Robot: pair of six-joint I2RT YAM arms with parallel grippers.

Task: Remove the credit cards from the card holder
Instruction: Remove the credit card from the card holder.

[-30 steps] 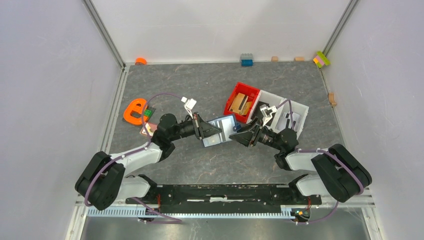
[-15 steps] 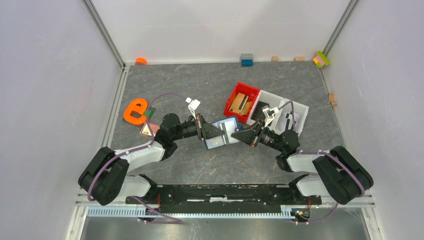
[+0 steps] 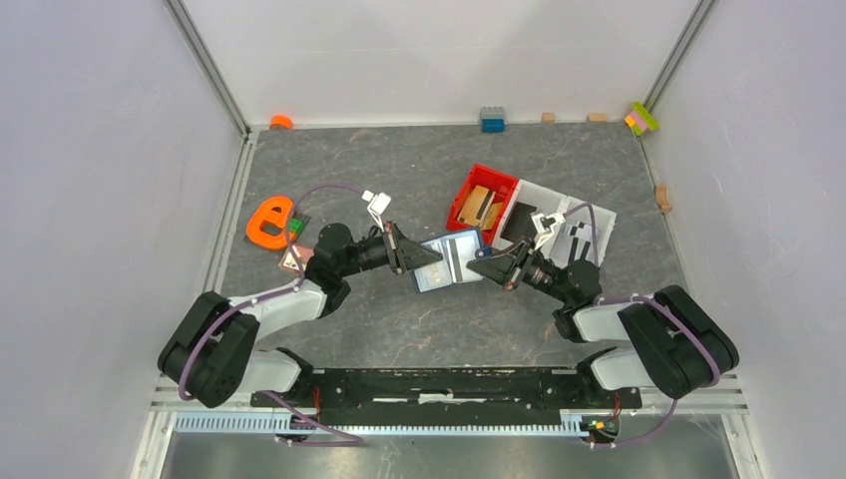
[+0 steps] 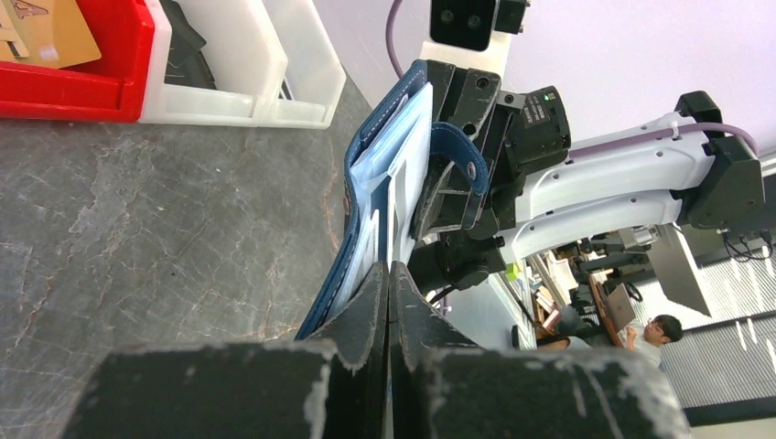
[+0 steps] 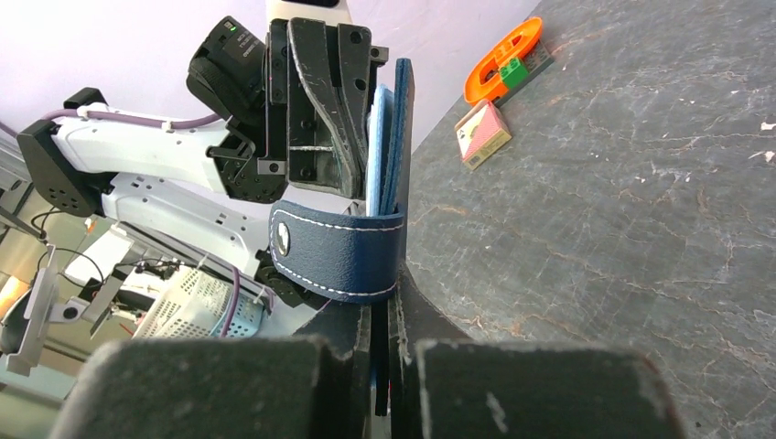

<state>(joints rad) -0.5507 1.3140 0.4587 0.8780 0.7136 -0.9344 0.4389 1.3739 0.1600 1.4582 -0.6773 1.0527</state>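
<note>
— Navy leather sits between both sets of fingers: what grips it?
— Left gripper (image 4: 389, 274): jaws pressed together on one edge of the card holder (image 4: 366, 174). Right gripper (image 5: 384, 297): jaws likewise clamped on the opposite edge, just beneath the snap tab (image 5: 340, 249).
— How does the holder look?
— Outside, dark navy with pale stitching. Inside, lighter blue pockets, facing up in the top view. The holder is spread partly open, and the tab curves free with its metal snap showing.
— Where is it?
— Just on the near side of the red tray (image 3: 461, 197). Whether cards sit in the pockets cannot be told.
</note>
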